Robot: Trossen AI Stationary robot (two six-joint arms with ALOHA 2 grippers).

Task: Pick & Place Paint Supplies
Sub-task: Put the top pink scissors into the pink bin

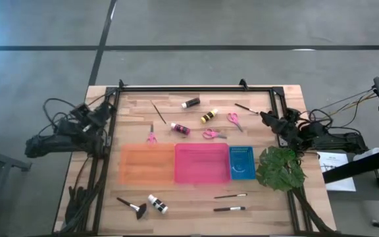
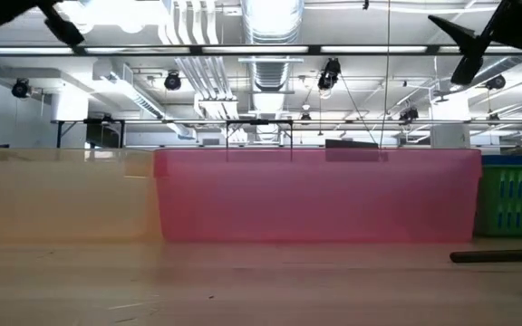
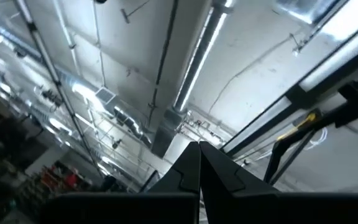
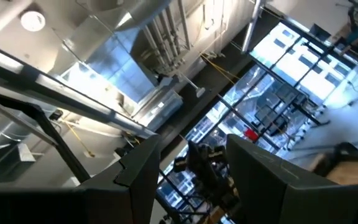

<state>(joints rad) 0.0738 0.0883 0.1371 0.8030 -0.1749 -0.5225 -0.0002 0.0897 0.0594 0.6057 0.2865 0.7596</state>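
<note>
The supplies lie loose on the wooden table in the high view. Beyond the trays are a black bottle (image 1: 191, 103), a yellow bottle (image 1: 208, 116), a pink bottle (image 1: 180, 128), three pink scissors (image 1: 234, 120) (image 1: 210, 134) (image 1: 151, 136) and two thin brushes (image 1: 158, 110) (image 1: 245, 106). On the near side lie a white bottle (image 1: 157, 203) and three brushes (image 1: 131, 207) (image 1: 230, 195) (image 1: 229, 209). My left gripper (image 3: 199, 160), shut, is moving at the table's left edge, tipped up toward the ceiling. My right gripper (image 4: 188, 163), part open, is moving at the right edge, also tipped up.
An orange tray (image 1: 148, 163), a pink tray (image 1: 201, 162) and a small blue tray (image 1: 242, 162) sit side by side mid-table. A green leafy plant (image 1: 280, 168) stands at the right, beside the blue tray. A dark frame runs along the far and side edges.
</note>
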